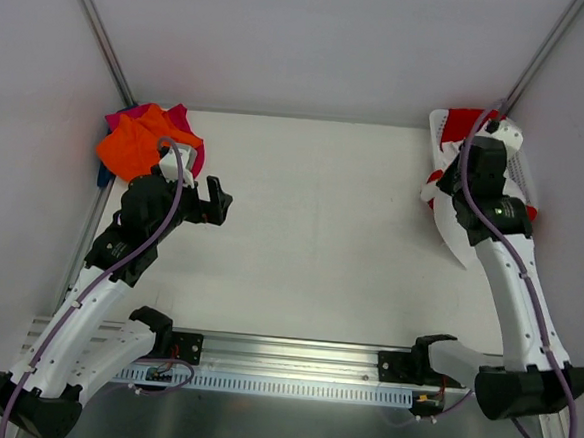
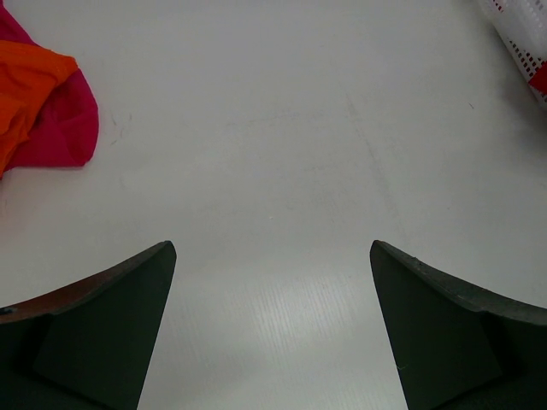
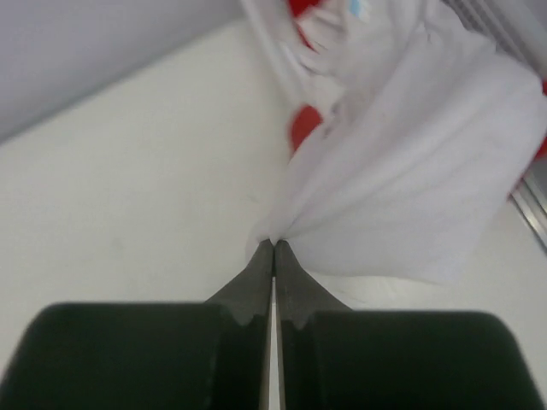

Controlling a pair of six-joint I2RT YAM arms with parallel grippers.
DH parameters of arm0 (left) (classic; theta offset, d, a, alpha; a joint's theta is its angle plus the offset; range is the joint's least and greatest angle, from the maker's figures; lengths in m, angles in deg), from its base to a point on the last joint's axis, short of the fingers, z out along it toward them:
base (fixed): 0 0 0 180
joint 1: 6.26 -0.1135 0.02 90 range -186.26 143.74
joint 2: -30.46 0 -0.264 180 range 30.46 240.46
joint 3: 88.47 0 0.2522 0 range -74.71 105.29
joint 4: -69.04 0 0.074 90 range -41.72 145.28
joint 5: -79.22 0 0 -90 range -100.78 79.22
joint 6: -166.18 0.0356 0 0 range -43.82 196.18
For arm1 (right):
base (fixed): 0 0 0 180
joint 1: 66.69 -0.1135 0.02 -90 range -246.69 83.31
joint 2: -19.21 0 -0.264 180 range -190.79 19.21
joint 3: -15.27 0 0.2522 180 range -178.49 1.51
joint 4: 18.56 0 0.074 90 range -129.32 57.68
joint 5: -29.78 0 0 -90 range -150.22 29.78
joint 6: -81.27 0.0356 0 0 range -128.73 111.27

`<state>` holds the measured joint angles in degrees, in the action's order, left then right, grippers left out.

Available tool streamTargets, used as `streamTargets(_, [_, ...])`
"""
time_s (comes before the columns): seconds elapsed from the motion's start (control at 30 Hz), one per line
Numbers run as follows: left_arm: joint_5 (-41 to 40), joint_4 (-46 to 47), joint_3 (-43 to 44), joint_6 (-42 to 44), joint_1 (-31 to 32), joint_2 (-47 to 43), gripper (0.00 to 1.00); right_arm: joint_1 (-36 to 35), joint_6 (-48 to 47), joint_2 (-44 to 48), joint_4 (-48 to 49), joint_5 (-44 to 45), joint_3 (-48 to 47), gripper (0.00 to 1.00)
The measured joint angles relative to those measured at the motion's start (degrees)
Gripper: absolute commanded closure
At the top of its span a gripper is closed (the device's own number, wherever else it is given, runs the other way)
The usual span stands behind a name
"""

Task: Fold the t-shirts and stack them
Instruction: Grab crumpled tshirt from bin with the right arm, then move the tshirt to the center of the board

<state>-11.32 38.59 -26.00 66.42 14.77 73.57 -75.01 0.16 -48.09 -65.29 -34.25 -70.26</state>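
A white t-shirt (image 3: 410,171) spills from the basket at the back right, and my right gripper (image 3: 274,242) is shut on a pinched edge of it. From above, the white t-shirt (image 1: 452,230) hangs beside the right arm's wrist and red cloth (image 1: 463,119) shows in the basket behind it. An orange t-shirt (image 1: 137,143) lies on a magenta-pink one (image 1: 184,121) at the back left corner, with a bit of blue (image 1: 104,176) beneath. My left gripper (image 1: 216,202) stands open over bare table, right of that pile, holding nothing.
The white plastic mesh basket (image 1: 521,170) leans at the back right corner against the wall. A metal rail (image 1: 282,364) with the arm bases runs along the near edge. Walls close the table on three sides.
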Motion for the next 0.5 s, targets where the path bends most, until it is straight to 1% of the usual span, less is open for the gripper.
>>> streamTargets(0.07, [0.0, 0.0, 0.0, 0.0, 0.0, 0.0, 0.01, -5.1, 0.1, 2.5, -1.4, -1.5, -7.3, 0.99])
streamTargets(0.13, [0.0, 0.0, 0.0, 0.0, 0.0, 0.0, 0.01, -11.2, 0.2, 3.5, -2.1, -2.8, -12.3, 0.99])
streamTargets(0.2, [-0.1, 0.0, 0.0, 0.1, 0.0, 0.0, 0.01, -18.1, 0.6, 3.1, -3.1, -4.3, -15.3, 1.00])
streamTargets(0.3, [-0.2, 0.0, 0.0, 0.2, 0.0, 0.0, 0.01, -28.7, 2.1, -1.1, -3.8, -6.8, -16.0, 1.00])
streamTargets(0.43, [-1.2, -0.1, 0.0, 0.2, 0.0, 0.0, 0.01, -41.1, 4.2, -14.6, -2.6, -10.6, -15.4, 0.99])
streamTargets(0.5, [-2.2, -0.1, 0.0, 0.2, 0.0, -0.2, 0.01, -47.5, 4.9, -25.4, -2.2, -13.2, -16.8, 0.99])
